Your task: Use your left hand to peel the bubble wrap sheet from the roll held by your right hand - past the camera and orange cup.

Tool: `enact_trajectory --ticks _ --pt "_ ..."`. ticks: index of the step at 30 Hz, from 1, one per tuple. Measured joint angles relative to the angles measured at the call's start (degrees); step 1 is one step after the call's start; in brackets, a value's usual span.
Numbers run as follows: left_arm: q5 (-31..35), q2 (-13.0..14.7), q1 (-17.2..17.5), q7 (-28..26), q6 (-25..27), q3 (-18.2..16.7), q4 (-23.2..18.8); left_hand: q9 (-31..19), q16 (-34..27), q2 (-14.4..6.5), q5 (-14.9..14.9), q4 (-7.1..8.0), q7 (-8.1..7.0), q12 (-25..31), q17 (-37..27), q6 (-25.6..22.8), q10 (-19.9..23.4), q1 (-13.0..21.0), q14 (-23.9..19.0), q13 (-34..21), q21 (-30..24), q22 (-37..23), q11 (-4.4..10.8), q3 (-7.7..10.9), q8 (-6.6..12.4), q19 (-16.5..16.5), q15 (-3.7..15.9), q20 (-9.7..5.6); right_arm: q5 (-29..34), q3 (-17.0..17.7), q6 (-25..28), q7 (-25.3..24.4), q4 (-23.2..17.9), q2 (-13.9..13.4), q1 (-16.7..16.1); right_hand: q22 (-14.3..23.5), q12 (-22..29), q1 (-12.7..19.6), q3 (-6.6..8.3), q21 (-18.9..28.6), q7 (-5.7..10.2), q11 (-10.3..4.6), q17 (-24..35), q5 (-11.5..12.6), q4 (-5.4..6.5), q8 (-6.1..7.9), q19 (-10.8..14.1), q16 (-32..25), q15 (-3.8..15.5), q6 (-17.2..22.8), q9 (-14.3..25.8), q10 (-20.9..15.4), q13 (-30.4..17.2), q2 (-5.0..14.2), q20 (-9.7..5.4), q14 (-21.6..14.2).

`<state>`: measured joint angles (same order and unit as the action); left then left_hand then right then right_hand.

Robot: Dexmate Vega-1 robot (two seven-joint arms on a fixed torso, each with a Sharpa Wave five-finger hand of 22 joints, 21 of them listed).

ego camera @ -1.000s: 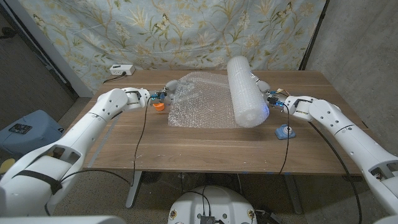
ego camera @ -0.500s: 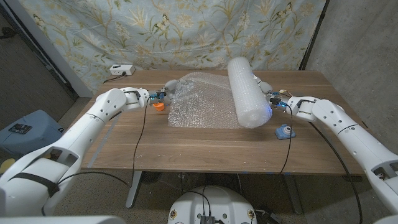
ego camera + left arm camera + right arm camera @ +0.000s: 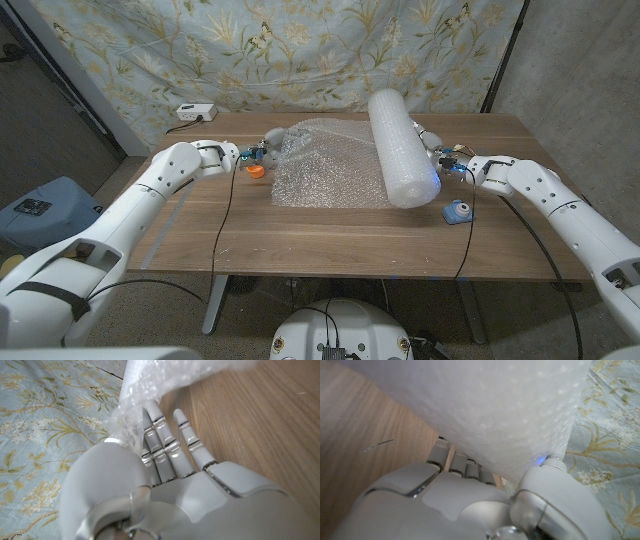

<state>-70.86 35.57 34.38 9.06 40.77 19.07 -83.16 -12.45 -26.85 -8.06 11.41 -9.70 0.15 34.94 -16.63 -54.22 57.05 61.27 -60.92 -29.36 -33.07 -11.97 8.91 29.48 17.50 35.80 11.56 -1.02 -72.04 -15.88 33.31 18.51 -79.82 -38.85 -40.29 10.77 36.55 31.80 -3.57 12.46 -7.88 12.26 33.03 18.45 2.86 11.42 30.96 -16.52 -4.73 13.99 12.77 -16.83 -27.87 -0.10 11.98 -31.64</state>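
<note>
The roll point(image 3: 400, 148) lies right of centre on the desk point(image 3: 300, 230), long axis running up the frame, braced by the right robot hand point(image 3: 432, 150). Its sheet point(image 3: 325, 170) spreads leftward to the left robot hand point(image 3: 268, 150), which apparently pinches its edge beside the orange cup point(image 3: 256, 171).

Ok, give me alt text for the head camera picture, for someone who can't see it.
A robot's right hand holds a big bubble wrap roll on a wooden table, while its left hand grips the edge of the unrolled sheet. An orange cup sits by the left hand.
</note>
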Motion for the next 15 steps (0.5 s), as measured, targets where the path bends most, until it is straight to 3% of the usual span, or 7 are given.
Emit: enact_trajectory --ticks 15 --pt "-1.8 0.8 1.4 -2.3 -0.1 -1.0 -1.9 0.0 0.0 0.0 0.0 0.07 -0.06 -0.4 -0.3 -0.1 0.1 0.0 -0.5 0.0 -0.4 0.0 -0.09 0.07 -0.49 -0.6 -0.1 -0.01 -0.1 -0.1 2.3 0.3 1.4 -0.6 1.2 0.0 -0.3 0.0 -0.23 0.0 0.0 -0.01 0.3 0.4 0.24 0.0 0.0 0.0 0.0 -0.6 0.0 0.0 0.0 0.0 -0.01 0.0"
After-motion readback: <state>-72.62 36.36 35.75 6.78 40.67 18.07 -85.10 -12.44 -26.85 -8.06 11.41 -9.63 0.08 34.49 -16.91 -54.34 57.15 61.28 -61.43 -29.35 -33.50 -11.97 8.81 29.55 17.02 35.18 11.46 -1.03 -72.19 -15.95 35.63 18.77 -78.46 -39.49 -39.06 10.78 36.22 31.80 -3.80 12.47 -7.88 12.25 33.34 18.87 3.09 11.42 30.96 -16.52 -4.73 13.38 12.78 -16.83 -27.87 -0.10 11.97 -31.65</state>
